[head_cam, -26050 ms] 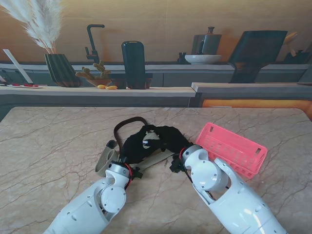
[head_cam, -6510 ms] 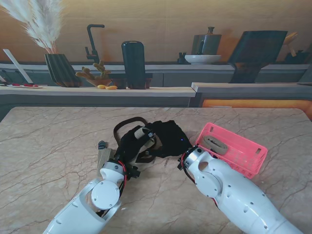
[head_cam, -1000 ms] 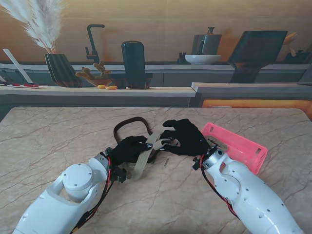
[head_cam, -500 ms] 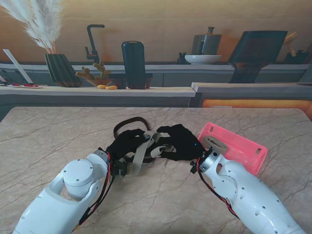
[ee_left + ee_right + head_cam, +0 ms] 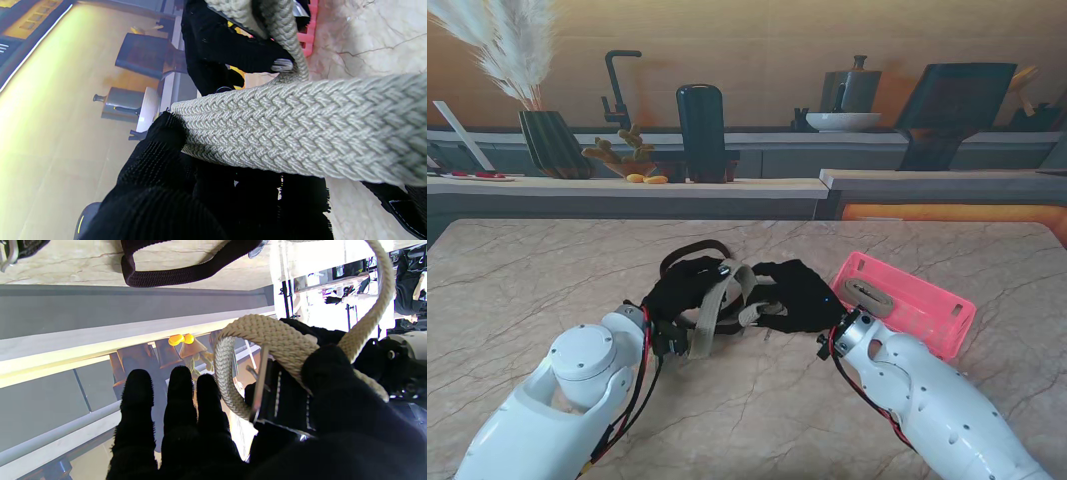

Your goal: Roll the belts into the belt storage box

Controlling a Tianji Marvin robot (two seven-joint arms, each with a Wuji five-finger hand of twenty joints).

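Our left hand [image 5: 682,290] is closed on the beige braided belt [image 5: 710,315], and our right hand [image 5: 795,295] pinches the same belt at its buckle end between thumb and forefinger, its other three fingers [image 5: 173,406] stretched out straight and touching nothing. Both hands sit close together over the middle of the worktop [image 5: 527,290], lifted well off its marble surface. In the right wrist view the belt curls into a tight loop around the metal buckle [image 5: 258,386], and from there it runs across toward our left hand. In the stand view the rest of the strap hangs from the left hand as a limp band whose long axis runs from the hands back toward the near edge of the worktop, slanting a little to the left. Just beyond the hands, toward the far edge, a dark brown belt [image 5: 689,250] lies on the worktop in an open loop. To the right of our right hand the pink storage box [image 5: 927,310] stands with its long axis slanting from the middle toward the near right corner; another rolled beige belt [image 5: 867,295] lies inside it at the end nearest the hand.
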